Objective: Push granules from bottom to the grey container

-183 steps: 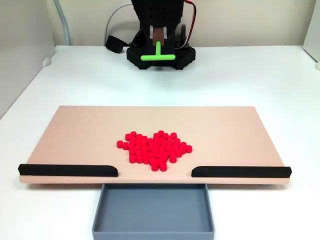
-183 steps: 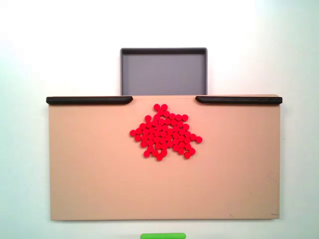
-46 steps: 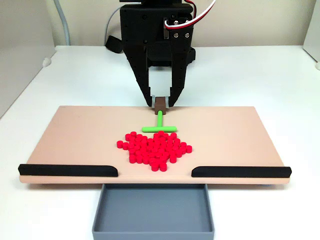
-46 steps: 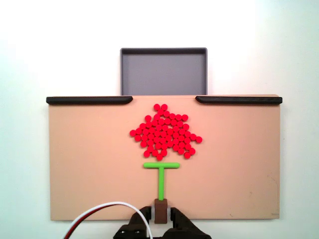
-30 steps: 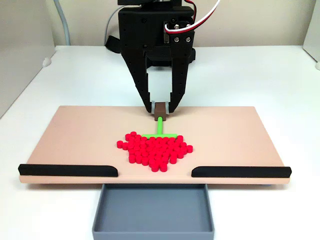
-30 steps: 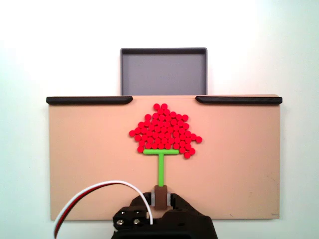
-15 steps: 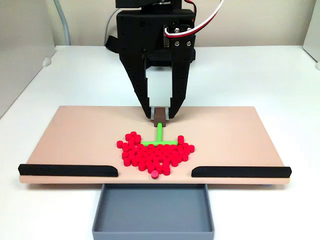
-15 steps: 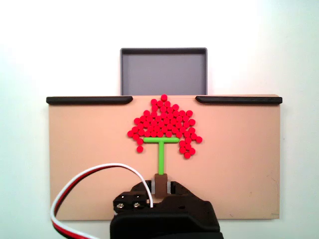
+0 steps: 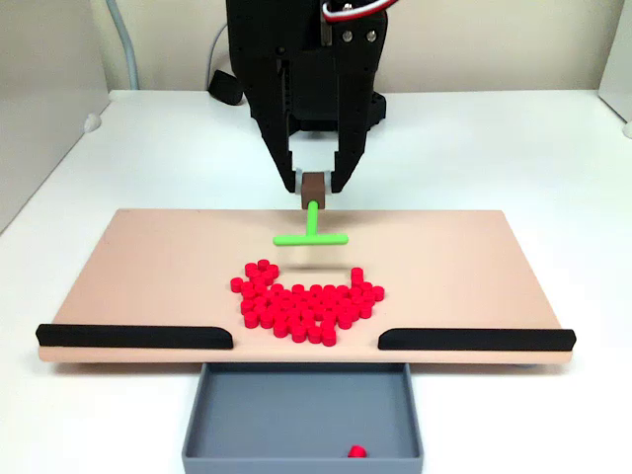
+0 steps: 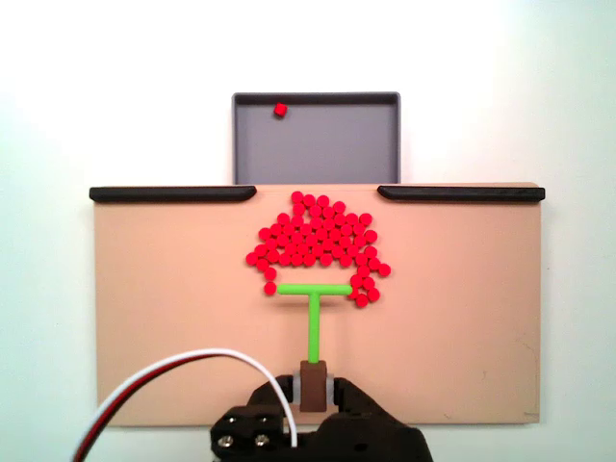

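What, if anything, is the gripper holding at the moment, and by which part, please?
The gripper holds the green T-shaped pusher, clamped on the brown block at the end of its stem, opposite the crossbar.

From my station I see a plain white table filling both fixed views, matte and evenly lit, with only soft shadows. In the front-facing fixed view a beige wall runs across the top of the frame behind the table's far edge. At the upper left a grey panel stands along the table's side, slanting toward the lower left. A pale grey cable hangs down near the upper left corner. In the top-down fixed view the tabletop looks brightest along the top of the frame and takes a faint greenish tint toward the side edges.
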Available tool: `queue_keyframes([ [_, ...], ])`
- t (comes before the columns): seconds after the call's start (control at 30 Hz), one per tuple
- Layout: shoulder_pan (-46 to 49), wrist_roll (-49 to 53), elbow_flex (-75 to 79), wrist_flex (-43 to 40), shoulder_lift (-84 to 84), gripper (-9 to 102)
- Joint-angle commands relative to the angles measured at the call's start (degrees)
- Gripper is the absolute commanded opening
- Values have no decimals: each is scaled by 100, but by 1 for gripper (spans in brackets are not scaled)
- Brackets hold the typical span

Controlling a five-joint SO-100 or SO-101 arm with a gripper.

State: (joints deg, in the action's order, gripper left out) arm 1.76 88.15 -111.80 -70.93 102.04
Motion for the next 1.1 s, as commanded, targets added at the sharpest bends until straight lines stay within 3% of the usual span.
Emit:
queue_keyframes([
  [0.0, -35, 18, 431, -439, 457, 0],
  [0.27, 123, 264, 571, -1626, 1389, 0],
  [1.07, 220, 290, 26, -1635, 1925, 0],
])
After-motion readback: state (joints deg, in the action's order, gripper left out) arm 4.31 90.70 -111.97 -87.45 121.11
